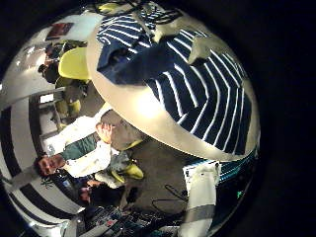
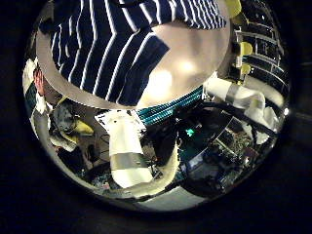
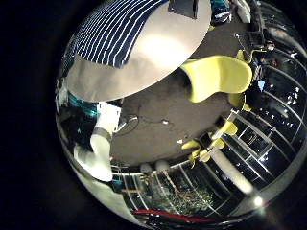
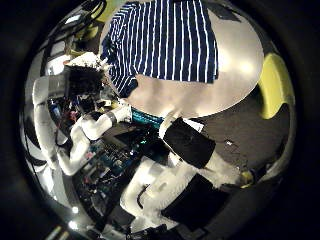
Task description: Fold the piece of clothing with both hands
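Note:
A striped piece of clothing (image 1: pixel 197 89) lies spread on a pale round table (image 1: pixel 148 109), with one sleeve turned in over its body. The left hand (image 1: pixel 188 41) hangs well above it, fingers relaxed and off the cloth. The left thumb side palm view shows the clothing (image 2: pixel 107 49) on the table (image 2: pixel 185 68) from high up. The right little finger side palm view shows the clothing (image 3: pixel 115 29) at the table's (image 3: pixel 153 57) far side. In the right thumb side palm view the right hand (image 4: pixel 190 143) is away from the clothing (image 4: pixel 170 40), holding nothing.
White robot arms (image 2: pixel 127 161) (image 4: pixel 60 120) rise beside the table's edge. Chairs (image 3: pixel 216 77) stand on the floor past the table. Shelves and equipment (image 2: pixel 229 146) crowd the room around it.

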Tool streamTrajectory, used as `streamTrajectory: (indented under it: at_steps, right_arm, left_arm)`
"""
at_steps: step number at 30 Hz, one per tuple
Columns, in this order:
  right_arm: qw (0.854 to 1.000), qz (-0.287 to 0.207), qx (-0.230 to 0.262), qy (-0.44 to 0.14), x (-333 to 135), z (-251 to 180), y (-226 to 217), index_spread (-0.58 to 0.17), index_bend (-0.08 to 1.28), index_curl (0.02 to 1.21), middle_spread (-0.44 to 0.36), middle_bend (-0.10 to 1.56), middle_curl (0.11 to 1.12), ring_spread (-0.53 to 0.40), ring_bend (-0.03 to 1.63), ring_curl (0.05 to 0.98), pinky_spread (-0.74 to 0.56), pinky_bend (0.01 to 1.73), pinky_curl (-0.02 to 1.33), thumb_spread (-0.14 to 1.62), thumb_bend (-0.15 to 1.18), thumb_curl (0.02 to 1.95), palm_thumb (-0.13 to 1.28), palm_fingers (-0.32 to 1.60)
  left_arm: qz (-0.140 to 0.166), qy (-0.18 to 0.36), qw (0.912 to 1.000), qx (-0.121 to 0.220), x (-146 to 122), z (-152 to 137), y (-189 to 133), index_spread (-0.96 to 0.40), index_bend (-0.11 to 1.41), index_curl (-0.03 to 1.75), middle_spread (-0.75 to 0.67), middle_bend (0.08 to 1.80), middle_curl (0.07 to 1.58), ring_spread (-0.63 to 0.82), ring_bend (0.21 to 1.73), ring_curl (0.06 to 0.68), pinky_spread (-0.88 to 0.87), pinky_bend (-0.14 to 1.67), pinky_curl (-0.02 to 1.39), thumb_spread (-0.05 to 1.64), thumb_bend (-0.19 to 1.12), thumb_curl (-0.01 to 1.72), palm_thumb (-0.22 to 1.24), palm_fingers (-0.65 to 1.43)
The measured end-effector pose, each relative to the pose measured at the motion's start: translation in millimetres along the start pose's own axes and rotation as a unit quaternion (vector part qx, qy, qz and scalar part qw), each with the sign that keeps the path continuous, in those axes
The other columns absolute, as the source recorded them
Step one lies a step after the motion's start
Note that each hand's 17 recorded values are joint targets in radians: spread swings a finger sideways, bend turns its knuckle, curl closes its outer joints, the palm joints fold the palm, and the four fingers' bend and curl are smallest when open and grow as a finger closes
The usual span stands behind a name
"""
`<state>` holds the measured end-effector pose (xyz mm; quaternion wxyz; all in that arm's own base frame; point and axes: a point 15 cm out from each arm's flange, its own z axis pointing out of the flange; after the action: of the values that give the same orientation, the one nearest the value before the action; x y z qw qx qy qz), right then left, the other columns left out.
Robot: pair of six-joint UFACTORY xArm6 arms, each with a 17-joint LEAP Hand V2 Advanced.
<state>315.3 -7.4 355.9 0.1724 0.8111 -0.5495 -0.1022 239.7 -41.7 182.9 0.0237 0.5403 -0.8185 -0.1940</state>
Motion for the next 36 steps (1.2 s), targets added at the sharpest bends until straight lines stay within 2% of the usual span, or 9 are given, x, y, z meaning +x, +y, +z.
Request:
streamTrajectory:
  at_steps: [9, 14, 18, 21, 25, 29, 32, 34, 36]
  right_arm:
    - [1.000, 0.010, -0.009, -0.001, -5, -5, 6, -0.341, 0.18, 0.35, -0.036, 0.22, 0.38, 0.074, 0.51, 0.208, 0.38, 0.31, 0.23, 1.33, -0.01, 0.28, 0.46, 0.41]
    - [1.000, 0.013, -0.011, -0.002, -8, -6, 9, -0.342, 0.18, 0.35, -0.037, 0.22, 0.38, 0.071, 0.51, 0.207, 0.38, 0.31, 0.23, 1.33, -0.01, 0.28, 0.46, 0.41]
    - [1.000, 0.012, -0.013, -0.014, -17, -7, 11, -0.343, 0.18, 0.35, -0.037, 0.22, 0.38, 0.071, 0.51, 0.207, 0.38, 0.31, 0.23, 1.33, -0.01, 0.28, 0.45, 0.41]
    - [1.000, 0.011, -0.015, -0.018, -20, -7, 12, -0.344, 0.18, 0.35, -0.044, 0.22, 0.38, 0.070, 0.51, 0.206, 0.38, 0.31, 0.23, 1.33, -0.01, 0.28, 0.45, 0.41]
    - [1.000, 0.010, -0.018, -0.018, -22, -6, 12, -0.344, 0.18, 0.35, -0.046, 0.23, 0.38, 0.063, 0.51, 0.208, 0.38, 0.30, 0.23, 1.33, -0.01, 0.28, 0.45, 0.42]
    - [0.999, 0.009, -0.026, -0.019, -25, 0, 11, -0.343, 0.16, 0.34, -0.047, 0.21, 0.38, 0.042, 0.55, 0.215, 0.37, 0.33, 0.23, 1.32, -0.01, 0.29, 0.46, 0.44]
    - [0.999, 0.001, -0.028, -0.020, -33, 5, 5, -0.335, 0.15, 0.33, -0.048, 0.20, 0.38, 0.012, 0.59, 0.228, 0.35, 0.35, 0.24, 1.30, -0.01, 0.29, 0.48, 0.45]
    - [0.999, -0.009, -0.030, -0.021, -41, 11, -2, -0.316, 0.14, 0.32, -0.114, 0.21, 0.38, -0.022, 0.63, 0.242, 0.33, 0.38, 0.24, 1.28, -0.01, 0.30, 0.49, 0.44]
    - [0.999, -0.016, -0.032, -0.022, -48, 22, -9, -0.308, 0.14, 0.31, -0.144, 0.22, 0.39, -0.048, 0.66, 0.252, 0.30, 0.40, 0.24, 1.25, -0.01, 0.31, 0.50, 0.44]
  left_arm:
    - [0.001, -0.005, 1.0000, -0.007, 13, 38, -7, 0.12, 0.16, 0.32, 0.34, 0.22, 0.36, 0.44, 0.75, 0.182, 0.43, 0.47, 0.32, 0.82, -0.03, 0.32, 0.10, 0.07]
    - [-0.005, -0.022, 0.9997, -0.004, 13, 48, -10, 0.11, 0.19, 0.34, 0.24, 0.32, 0.40, 0.40, 0.72, 0.168, 0.41, 0.40, 0.29, 0.84, -0.01, 0.33, 0.19, 0.20]
    - [-0.013, -0.032, 0.9993, 0.015, 10, 48, -18, 0.04, 0.20, 0.37, 0.08, 0.52, 0.48, 0.17, 0.73, 0.169, 0.26, 0.35, 0.27, 0.92, 0.04, 0.36, 0.38, 0.40]
    - [-0.027, -0.031, 0.9984, 0.039, 8, 41, -28, -0.03, 0.16, 0.38, -0.04, 0.67, 0.55, -0.11, 0.89, 0.206, -0.03, 0.53, 0.30, 0.98, 0.08, 0.38, 0.53, 0.76]
    - [-0.044, -0.030, 0.9960, 0.072, -3, 26, -38, -0.14, 0.19, 0.42, -0.20, 0.78, 0.68, -0.35, 1.09, 0.311, -0.34, 0.81, 0.41, 1.04, 0.12, 0.41, 0.70, 1.00]
    - [-0.056, -0.030, 0.9928, 0.101, -19, 3, -43, -0.26, 0.24, 0.50, -0.31, 0.81, 0.78, -0.45, 1.19, 0.385, -0.50, 0.97, 0.50, 1.08, 0.14, 0.45, 0.80, 1.05]
    - [-0.057, -0.031, 0.9926, 0.103, -27, -8, -42, -0.33, 0.27, 0.56, -0.38, 0.83, 0.84, -0.47, 1.23, 0.418, -0.56, 1.04, 0.53, 1.10, 0.11, 0.47, 0.81, 1.03]
    - [-0.057, -0.031, 0.9930, 0.099, -32, -16, -39, -0.38, 0.29, 0.62, -0.42, 0.84, 0.88, -0.48, 1.25, 0.436, -0.59, 1.06, 0.55, 1.11, 0.10, 0.48, 0.82, 1.01]
    - [-0.052, -0.031, 0.9938, 0.094, -35, -23, -38, -0.41, 0.30, 0.67, -0.45, 0.85, 0.91, -0.48, 1.26, 0.450, -0.61, 1.09, 0.56, 1.12, 0.09, 0.49, 0.83, 0.98]
